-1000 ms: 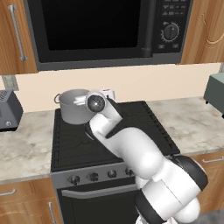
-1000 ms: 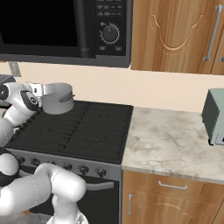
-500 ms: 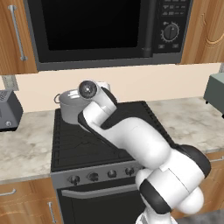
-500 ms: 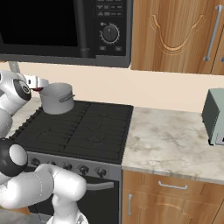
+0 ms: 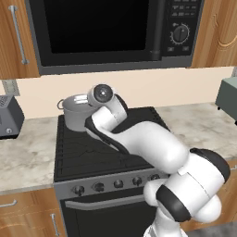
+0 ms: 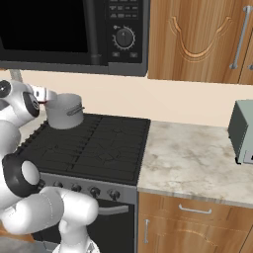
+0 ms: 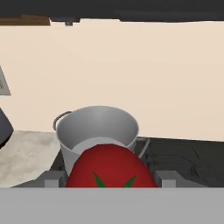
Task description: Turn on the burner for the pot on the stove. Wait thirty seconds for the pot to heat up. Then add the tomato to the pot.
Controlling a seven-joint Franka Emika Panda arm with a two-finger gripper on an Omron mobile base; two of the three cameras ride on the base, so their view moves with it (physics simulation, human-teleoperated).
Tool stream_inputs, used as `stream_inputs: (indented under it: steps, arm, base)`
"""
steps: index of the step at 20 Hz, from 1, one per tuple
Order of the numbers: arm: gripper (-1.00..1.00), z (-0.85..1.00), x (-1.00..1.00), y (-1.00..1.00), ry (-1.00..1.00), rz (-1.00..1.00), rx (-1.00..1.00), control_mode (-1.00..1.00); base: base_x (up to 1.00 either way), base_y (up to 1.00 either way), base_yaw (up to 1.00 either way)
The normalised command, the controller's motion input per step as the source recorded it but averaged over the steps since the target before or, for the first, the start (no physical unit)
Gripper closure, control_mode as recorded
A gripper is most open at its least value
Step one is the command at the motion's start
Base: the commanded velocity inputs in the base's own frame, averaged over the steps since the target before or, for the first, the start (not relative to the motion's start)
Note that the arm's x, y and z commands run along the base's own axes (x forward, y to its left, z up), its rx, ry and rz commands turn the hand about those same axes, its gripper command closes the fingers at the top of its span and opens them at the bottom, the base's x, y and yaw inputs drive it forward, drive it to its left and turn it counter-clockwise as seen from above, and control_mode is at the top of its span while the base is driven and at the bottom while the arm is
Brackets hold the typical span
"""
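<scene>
Gripper (image 7: 112, 180) clamped on the glossy round tomato (image 7: 111, 168).
Brushed-metal cylindrical pot (image 7: 97, 131) stands upright, mouth up, on the stove (image 5: 99, 152) grate.

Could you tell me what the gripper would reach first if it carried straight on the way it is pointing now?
Most likely the pot: in the hand view the gripper, shut on the tomato, looks straight at its near wall and open rim. Depth is unclear, so it could pass just over the rim toward the wall behind.

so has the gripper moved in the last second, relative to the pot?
Yes. In the right base view the gripper, shut on the tomato, has drawn back leftward from in front of the pot, and now sits beside its left rim.
</scene>
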Motion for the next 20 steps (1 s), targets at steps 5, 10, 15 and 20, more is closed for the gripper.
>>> stream_inputs:
  steps: [5,10,15,20]
  arm:
    - [1.0,0.0,0.0,0.0,0.0,0.0,0.0,-1.0]
    - [1.0,0.0,0.03,0.0,0.0,0.0,0.0,-1.0]
    - [1.0,0.0,0.07,0.0,0.03,0.01,0.03,-1.0]
    - [1.0,0.0,0.01,0.0,0.0,0.04,0.02,-1.0]
  base:
    - [0.0,0.0,0.0]
    - [0.0,0.0,0.0]
    - [0.0,0.0,0.0]
    - [0.0,0.0,0.0]
